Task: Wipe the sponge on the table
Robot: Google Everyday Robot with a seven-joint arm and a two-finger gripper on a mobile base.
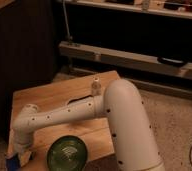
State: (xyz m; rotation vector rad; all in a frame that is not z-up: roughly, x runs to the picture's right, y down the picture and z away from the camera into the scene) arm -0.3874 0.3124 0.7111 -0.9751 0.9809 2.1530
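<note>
Wooden table (64, 95) spreads behind the gripper claw (20, 151), whose grip I cannot tell; just below it sits the sponge (11, 163), probably light and soft, best pinched across its narrow sides.

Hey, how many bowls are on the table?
1. The bowl sits at the table's near edge, just right of the gripper, which is by the sponge at the near-left corner. The arm may hide others.
</note>
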